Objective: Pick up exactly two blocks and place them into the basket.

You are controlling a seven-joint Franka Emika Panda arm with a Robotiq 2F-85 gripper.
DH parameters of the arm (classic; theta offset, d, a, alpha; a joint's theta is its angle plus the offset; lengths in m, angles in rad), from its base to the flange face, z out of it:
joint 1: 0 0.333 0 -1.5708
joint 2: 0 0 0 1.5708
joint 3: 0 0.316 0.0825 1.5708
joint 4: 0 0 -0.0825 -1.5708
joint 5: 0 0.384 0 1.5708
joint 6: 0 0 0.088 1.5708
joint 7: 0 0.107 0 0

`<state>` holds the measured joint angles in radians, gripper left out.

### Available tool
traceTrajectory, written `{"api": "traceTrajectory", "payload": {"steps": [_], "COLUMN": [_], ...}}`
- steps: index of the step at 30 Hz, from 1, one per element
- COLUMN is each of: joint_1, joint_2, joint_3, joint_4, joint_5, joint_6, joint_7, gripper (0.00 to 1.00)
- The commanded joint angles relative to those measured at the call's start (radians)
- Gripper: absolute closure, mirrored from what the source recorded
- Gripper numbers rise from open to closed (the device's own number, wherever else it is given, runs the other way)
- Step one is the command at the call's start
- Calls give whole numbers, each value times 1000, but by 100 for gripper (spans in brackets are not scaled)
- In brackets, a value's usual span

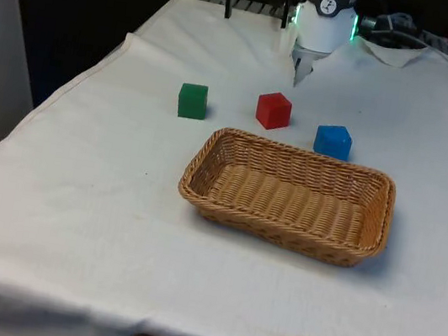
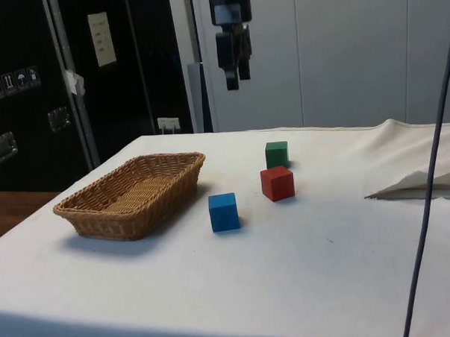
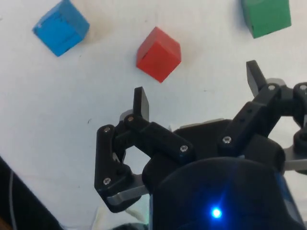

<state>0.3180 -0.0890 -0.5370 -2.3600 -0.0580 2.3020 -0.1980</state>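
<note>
Basket (image 1: 288,193): woven, oblong, long axis across the front view's width, nothing inside, bare tabletop (image 1: 71,220) on every side. Green block (image 1: 192,101), red block (image 1: 273,110), blue block (image 1: 333,141): a spaced row just behind the basket's far rim. Hand (image 3: 199,93): released, fingers spread, holding nothing, high above the blocks.

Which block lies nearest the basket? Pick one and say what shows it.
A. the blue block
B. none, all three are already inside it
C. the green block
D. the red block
A: the blue block sits right beside the basket rim, while the red block and green block lie farther off.
</note>
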Motion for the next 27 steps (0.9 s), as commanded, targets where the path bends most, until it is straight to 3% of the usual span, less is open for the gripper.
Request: {"api": "traceTrajectory", "payload": {"steps": [1, 7, 8, 16, 17, 25, 26, 27], "joint_1": [-2, -1, 0, -2, -1, -7, -4, -7], "joint_2": [5, 32, 33, 61, 59, 97, 95, 102], "joint_3": [-5, -29, -27, -43, -41, -81, -82, -85], "joint_4": [-8, -54, -42, -118, -113, -126, -121, -126], "joint_5": [11, 12, 6, 18, 6, 57, 38, 62], "joint_6": [21, 88, 69, 174, 160, 214, 203, 217], "joint_7": [-10, -23, -16, -54, -39, -131, -114, -140], "gripper": [0, 0, 0, 0, 0, 0, 0, 0]}}
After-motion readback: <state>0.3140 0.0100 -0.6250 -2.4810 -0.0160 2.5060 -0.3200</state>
